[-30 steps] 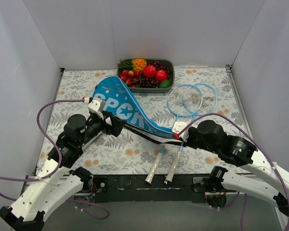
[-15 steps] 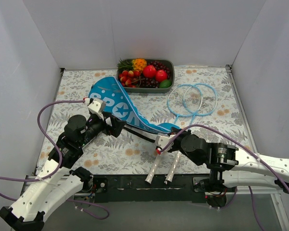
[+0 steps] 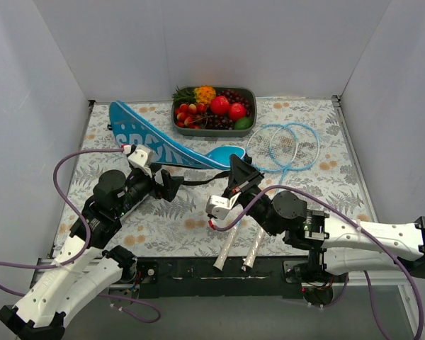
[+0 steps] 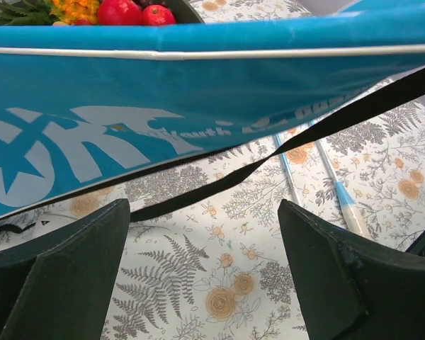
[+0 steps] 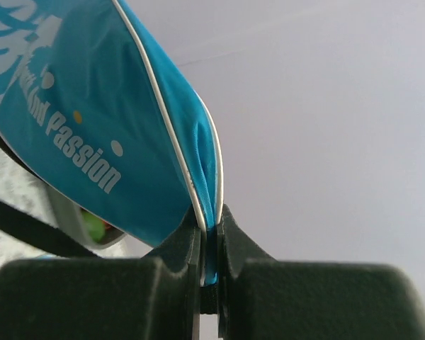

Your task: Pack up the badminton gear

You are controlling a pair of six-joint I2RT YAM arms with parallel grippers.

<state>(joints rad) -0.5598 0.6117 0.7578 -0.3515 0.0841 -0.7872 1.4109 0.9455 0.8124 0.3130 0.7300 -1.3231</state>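
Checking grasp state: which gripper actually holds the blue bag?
The right gripper: it is shut on the piped edge of the blue bag. The left gripper stands wide open and clamps nothing; the bag only stretches across its view.

Bag [image 3: 173,151]: back left to centre, left of and before fruit tray [image 3: 214,132], one end in my right pincer [image 5: 210,230]. Rackets [image 3: 283,145]: right of bag, on table [image 3: 326,177].

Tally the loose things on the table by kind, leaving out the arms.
rackets: 2
racket bag: 1
fruit tray: 1
Total: 4
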